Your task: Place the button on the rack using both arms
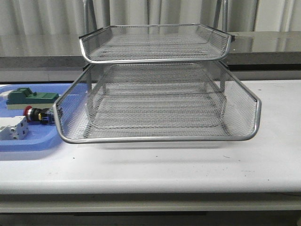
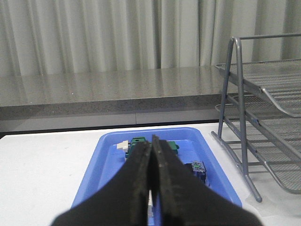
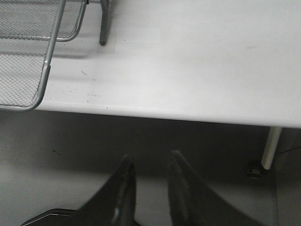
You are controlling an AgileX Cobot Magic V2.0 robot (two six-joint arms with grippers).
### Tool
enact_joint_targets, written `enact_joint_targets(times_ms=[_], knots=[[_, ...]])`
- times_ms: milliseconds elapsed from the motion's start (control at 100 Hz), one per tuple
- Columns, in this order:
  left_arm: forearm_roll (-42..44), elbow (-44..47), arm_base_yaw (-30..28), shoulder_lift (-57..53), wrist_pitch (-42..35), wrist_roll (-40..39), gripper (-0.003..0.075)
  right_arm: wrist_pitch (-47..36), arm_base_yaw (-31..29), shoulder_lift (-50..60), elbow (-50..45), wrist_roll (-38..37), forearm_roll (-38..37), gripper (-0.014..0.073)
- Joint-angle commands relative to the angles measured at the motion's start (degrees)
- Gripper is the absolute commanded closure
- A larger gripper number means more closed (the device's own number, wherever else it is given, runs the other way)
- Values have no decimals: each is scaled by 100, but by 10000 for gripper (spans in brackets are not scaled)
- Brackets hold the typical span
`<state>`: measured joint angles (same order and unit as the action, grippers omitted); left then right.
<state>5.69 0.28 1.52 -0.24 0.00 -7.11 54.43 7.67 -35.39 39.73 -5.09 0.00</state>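
The button [image 1: 36, 114] lies in the blue tray [image 1: 28, 143], just beside the rack [image 1: 160, 139]. The left gripper [image 2: 154, 155] is closed and empty above the tray. The right gripper [image 3: 149, 172] is slightly open, empty, beyond the table [image 3: 197, 61] edge.

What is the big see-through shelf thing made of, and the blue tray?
The rack looks like shiny silver metal: woven wire mesh you can see through, with smooth metal rims. The blue tray is probably plastic, judging by its even colour, slight gloss and rounded moulded edges.

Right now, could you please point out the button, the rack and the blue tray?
button [image 1: 29, 113], front view, red cap.
rack [image 1: 155, 138], front view, lower tray's front rim.
blue tray [image 1: 28, 145], front view, near rim.
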Motion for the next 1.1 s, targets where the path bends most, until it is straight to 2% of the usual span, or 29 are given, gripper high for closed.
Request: enact_joint_targets(times_ms=[0, 100, 890, 1090], knots=[[-52, 181, -18, -182, -385, -53, 741, -298, 0, 1, 197, -1, -82, 567], [-52, 181, -18, -182, -385, -53, 741, -298, 0, 1, 197, -1, -82, 664], [-64, 181, -18, -182, -434, -53, 741, -112, 0, 1, 197, -1, -82, 662], [-965, -24, -18, -143, -331, -53, 741, -112, 0, 1, 197, -1, -82, 662]])
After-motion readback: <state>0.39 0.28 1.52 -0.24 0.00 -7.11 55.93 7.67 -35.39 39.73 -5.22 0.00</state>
